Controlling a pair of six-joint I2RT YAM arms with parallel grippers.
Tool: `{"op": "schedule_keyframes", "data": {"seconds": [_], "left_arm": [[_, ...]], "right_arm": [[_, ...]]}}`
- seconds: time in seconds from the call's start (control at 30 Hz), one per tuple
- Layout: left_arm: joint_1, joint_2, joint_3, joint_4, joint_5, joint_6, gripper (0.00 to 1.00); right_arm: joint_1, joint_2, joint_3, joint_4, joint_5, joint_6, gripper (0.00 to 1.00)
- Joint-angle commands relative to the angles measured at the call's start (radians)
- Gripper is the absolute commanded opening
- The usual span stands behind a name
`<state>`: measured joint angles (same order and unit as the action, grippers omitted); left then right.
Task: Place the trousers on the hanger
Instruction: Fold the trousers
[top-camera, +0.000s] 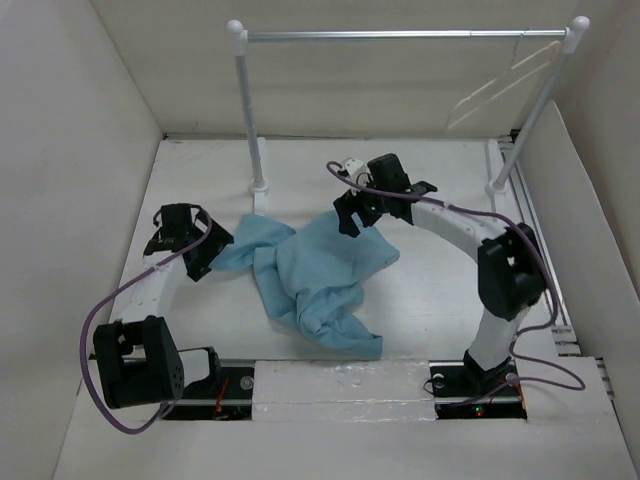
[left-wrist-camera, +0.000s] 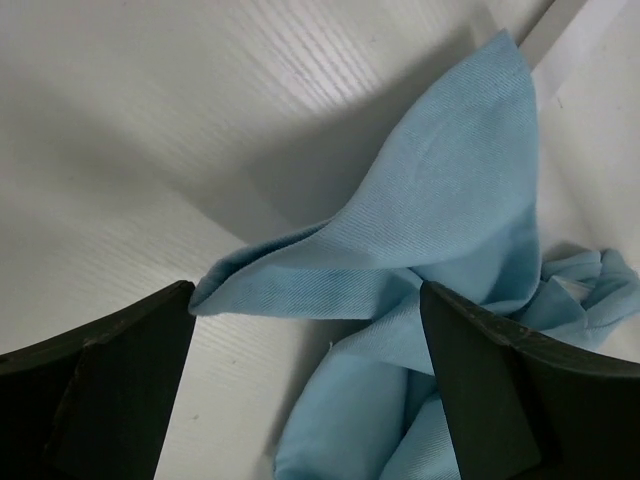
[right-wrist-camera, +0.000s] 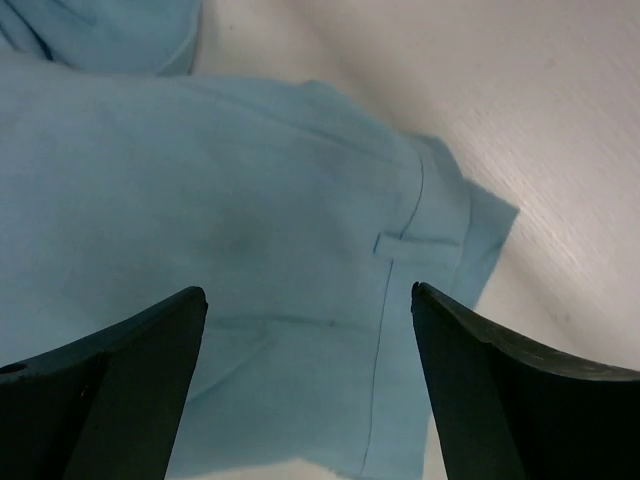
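Note:
The light blue trousers (top-camera: 315, 275) lie crumpled on the white table between the two arms. My left gripper (top-camera: 205, 252) is open at their left edge; in the left wrist view its dark fingers (left-wrist-camera: 110, 390) straddle a folded corner of the trousers (left-wrist-camera: 430, 230). My right gripper (top-camera: 352, 220) is open just above their far right part; the right wrist view shows flat fabric with a belt loop (right-wrist-camera: 415, 244) between its fingers (right-wrist-camera: 500, 390). The cream-white hanger (top-camera: 500, 85) hangs by its hook at the right end of the rail.
A silver-barred rail (top-camera: 400, 35) on white posts (top-camera: 250, 120) stands across the back of the table. Pale walls close in the left, right and back sides. Purple cables trail from both arms.

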<state>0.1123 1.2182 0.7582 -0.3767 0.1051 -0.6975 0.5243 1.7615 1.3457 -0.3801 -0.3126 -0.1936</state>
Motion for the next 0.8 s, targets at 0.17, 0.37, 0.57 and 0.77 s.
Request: {"op": "schedule_keyframes", "data": {"seconds": [0.17, 0.37, 0.57, 0.77], "left_arm": [[-0.006, 0.150, 0.001, 0.173, 0.090, -0.007, 0.89], [-0.006, 0.221, -0.007, 0.226, 0.084, -0.016, 0.72], [0.003, 0.262, 0.084, 0.204, 0.071, -0.011, 0.00], [0.027, 0.127, 0.315, 0.118, 0.030, -0.033, 0.00]], "right_arm": [[-0.061, 0.297, 0.323, 0.090, -0.198, -0.012, 0.90], [-0.070, 0.374, 0.340, 0.124, -0.273, 0.020, 0.41], [-0.061, 0.256, 0.326, 0.167, -0.252, 0.043, 0.00], [-0.052, 0.017, 0.509, 0.023, -0.132, 0.002, 0.00]]}}
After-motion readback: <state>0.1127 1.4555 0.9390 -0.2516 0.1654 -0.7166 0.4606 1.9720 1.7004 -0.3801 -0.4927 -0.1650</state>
